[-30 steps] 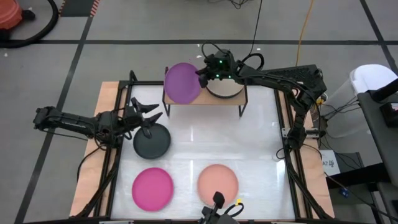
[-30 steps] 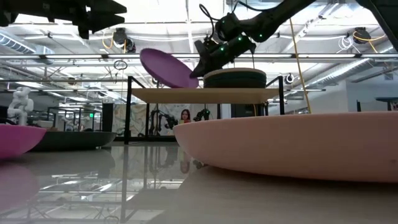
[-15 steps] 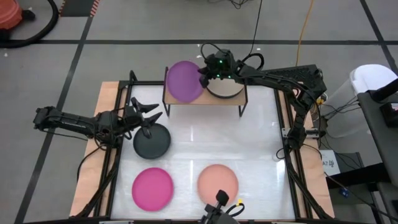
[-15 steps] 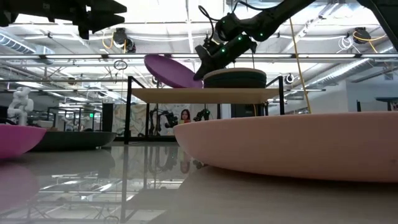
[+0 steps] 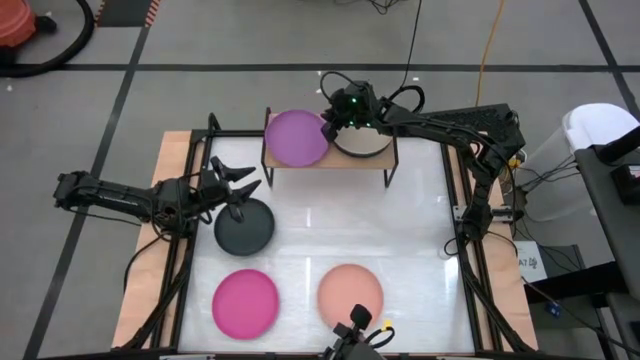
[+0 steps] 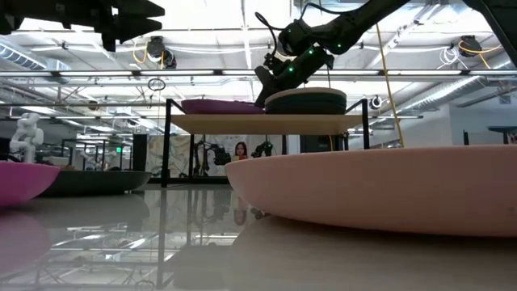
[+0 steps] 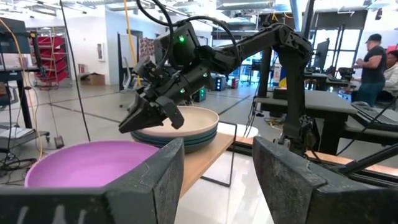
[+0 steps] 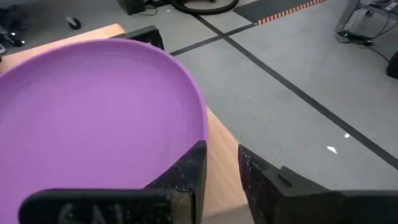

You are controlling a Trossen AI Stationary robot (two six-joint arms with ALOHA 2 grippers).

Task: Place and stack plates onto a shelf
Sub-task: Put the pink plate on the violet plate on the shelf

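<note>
The left gripper (image 5: pixel 235 180) hovers with fingers apart over the charcoal plate (image 5: pixel 245 227) at the surface's (image 5: pixel 420 230) left, while on the shelf (image 5: pixel 345 161) at the far edge the purple plate (image 5: pixel 296 138) lies flat, the right gripper (image 5: pixel 328 126) slightly parted at its right rim beside the plate stack (image 5: pixel 362 143).

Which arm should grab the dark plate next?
Probably the left. The left gripper hangs open right beside the charcoal plate on the table. The right gripper is far off at the shelf, beside the purple plate lying flat there.
</note>
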